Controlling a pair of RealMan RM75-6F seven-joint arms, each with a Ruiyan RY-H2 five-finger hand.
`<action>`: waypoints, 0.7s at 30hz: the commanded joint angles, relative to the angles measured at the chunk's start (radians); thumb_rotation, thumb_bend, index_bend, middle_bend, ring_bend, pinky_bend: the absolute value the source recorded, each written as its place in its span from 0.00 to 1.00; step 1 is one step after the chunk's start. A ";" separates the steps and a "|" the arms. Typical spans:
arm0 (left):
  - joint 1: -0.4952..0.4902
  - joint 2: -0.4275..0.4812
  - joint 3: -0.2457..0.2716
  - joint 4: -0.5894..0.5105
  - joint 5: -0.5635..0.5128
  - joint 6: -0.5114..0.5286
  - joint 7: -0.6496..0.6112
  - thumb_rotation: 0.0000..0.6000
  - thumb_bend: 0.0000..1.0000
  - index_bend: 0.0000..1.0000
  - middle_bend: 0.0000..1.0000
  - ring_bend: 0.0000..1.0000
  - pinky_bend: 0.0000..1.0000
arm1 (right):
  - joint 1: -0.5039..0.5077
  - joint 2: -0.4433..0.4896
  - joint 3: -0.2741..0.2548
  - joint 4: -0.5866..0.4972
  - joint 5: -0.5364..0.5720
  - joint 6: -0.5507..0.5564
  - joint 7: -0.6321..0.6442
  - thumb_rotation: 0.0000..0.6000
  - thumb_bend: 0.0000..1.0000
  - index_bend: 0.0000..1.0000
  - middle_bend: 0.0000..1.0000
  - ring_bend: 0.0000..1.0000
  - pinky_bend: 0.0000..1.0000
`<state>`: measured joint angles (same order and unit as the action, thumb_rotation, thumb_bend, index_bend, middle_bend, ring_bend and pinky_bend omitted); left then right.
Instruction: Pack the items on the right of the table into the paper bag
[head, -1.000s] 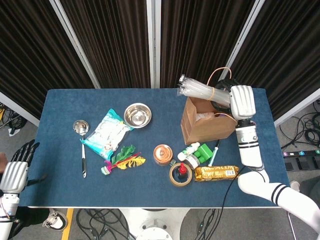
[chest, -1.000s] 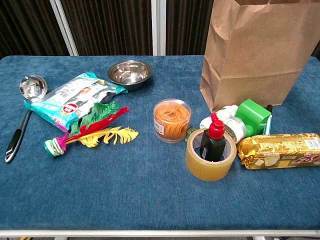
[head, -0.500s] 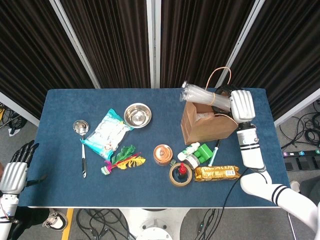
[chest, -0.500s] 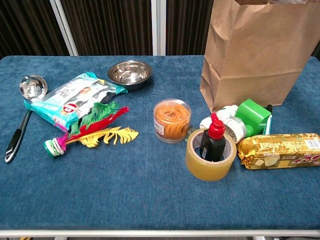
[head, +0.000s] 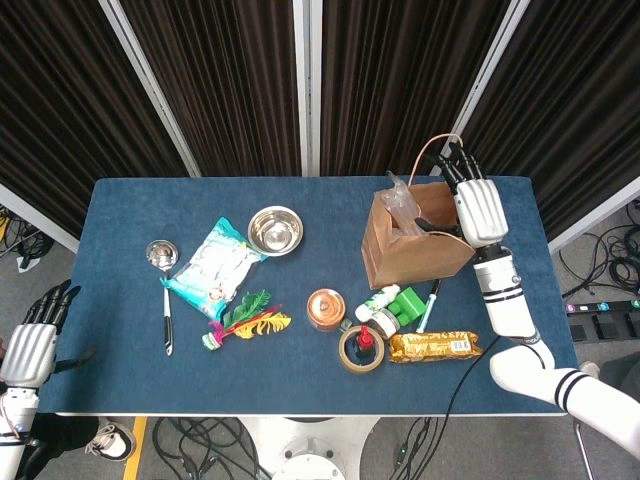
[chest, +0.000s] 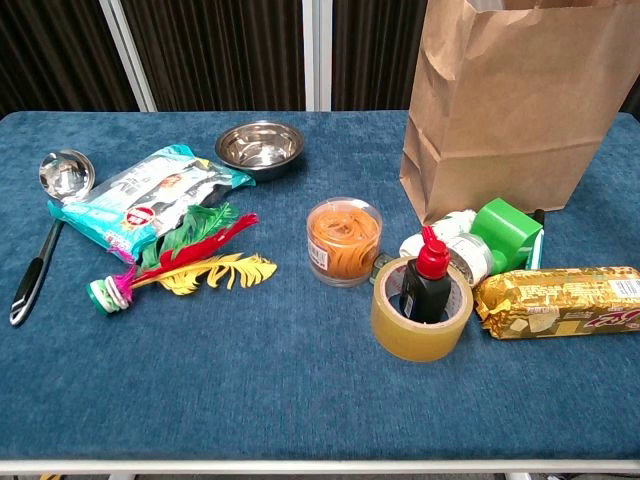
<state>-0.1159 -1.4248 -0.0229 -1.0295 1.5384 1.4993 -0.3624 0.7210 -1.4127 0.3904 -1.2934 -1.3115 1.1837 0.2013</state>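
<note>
Right robot hand: the right robot hand (head: 478, 205) is above the far right edge of the paper bag (head: 412, 245), its fingers spread and nothing in them.
Left robot hand: the left robot hand (head: 30, 345) hangs beside the near left corner of the worktop (head: 130, 370), fingers apart, holding nothing.
Bag: brown paper, creased, standing upright with the mouth open; clear crinkled plastic (head: 401, 203) sticks out of it.
Things to pack: just in front of the bag lie a gold foil biscuit pack (chest: 560, 300), a tape roll (chest: 420, 318) with a small red-capped bottle (chest: 426, 278) standing inside its ring, a green box (chest: 508, 235), a white bottle (chest: 452, 245) and a jar of orange rubber bands (chest: 344, 240).
Risk for the bag: it is light and thin, so I think a push from the robot hand could tip it onto the things in front.
Risk for the plastic: it stands high and may block the mouth.
Risk for the foil pack: smooth and long, it may slip from the fingers.
</note>
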 joint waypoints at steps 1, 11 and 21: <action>-0.001 0.002 0.000 -0.005 0.001 0.000 0.004 1.00 0.17 0.08 0.12 0.02 0.15 | -0.007 0.042 0.019 -0.076 -0.032 0.049 0.004 1.00 0.00 0.14 0.23 0.03 0.08; -0.003 0.006 -0.004 -0.032 0.000 0.005 0.016 1.00 0.17 0.08 0.12 0.02 0.15 | -0.022 0.165 -0.033 -0.384 -0.258 0.142 0.007 1.00 0.00 0.13 0.24 0.05 0.08; -0.001 0.006 0.001 -0.048 0.012 0.017 0.023 1.00 0.17 0.09 0.12 0.02 0.15 | -0.140 0.279 -0.294 -0.544 -0.340 0.037 -0.288 1.00 0.00 0.26 0.27 0.13 0.16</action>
<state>-0.1177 -1.4197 -0.0219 -1.0770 1.5499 1.5166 -0.3380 0.6359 -1.1861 0.1829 -1.7866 -1.6500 1.2668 0.0329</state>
